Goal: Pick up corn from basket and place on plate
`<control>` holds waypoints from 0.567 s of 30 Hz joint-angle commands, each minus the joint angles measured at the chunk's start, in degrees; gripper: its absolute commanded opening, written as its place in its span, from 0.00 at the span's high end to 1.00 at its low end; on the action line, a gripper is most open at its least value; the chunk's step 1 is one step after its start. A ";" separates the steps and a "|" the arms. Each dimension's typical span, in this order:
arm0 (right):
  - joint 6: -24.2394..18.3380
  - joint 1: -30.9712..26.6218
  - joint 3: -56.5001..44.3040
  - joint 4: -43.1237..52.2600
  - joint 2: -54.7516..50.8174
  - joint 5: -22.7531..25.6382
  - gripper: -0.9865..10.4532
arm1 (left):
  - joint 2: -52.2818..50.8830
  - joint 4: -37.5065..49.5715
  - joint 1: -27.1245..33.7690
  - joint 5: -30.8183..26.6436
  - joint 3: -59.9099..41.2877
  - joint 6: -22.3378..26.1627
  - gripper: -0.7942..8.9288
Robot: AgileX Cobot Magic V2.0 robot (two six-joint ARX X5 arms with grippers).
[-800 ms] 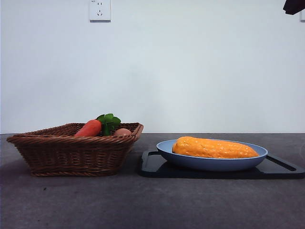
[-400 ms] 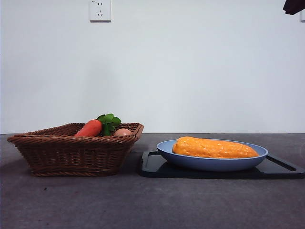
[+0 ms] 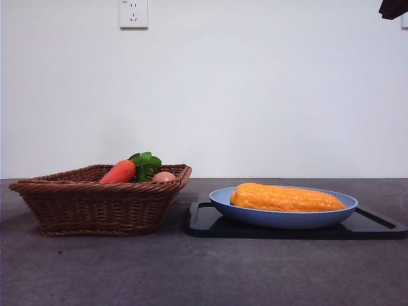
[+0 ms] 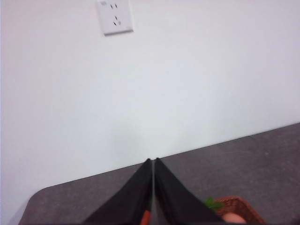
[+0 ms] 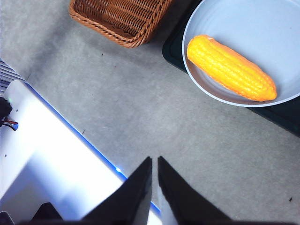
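One corn (image 3: 285,197) lies on the plate (image 3: 220,199), basket (image 3: 95,204) alongside.
Left wrist: left pincer (image 4: 153,161) closed, empty, facing the wall. Right wrist: right pincer (image 5: 154,160) closed, empty, high over the desk (image 5: 154,117).

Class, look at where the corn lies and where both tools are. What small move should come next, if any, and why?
Probably none beyond keeping both arms parked. The corn already lies in the plate, out of the basket. The right tool is shut, high above the table and holding nothing; the left tool is shut too, facing the wall. The job looks done.
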 commanded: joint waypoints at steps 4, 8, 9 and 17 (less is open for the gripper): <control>-0.48 0.24 0.85 0.35 0.52 -0.33 0.91 | -9.38 8.68 0.66 0.31 -16.85 -0.35 0.91; -0.48 0.24 0.85 0.35 0.52 -0.33 0.91 | -15.80 11.63 0.94 0.28 -26.84 -1.18 0.91; -0.48 0.24 0.87 0.35 0.52 -0.33 0.91 | -17.49 12.55 1.22 0.28 -29.46 -1.57 0.91; -0.48 0.24 0.85 0.35 0.52 -0.33 0.91 | -29.35 13.79 3.10 0.28 -45.90 -1.88 0.91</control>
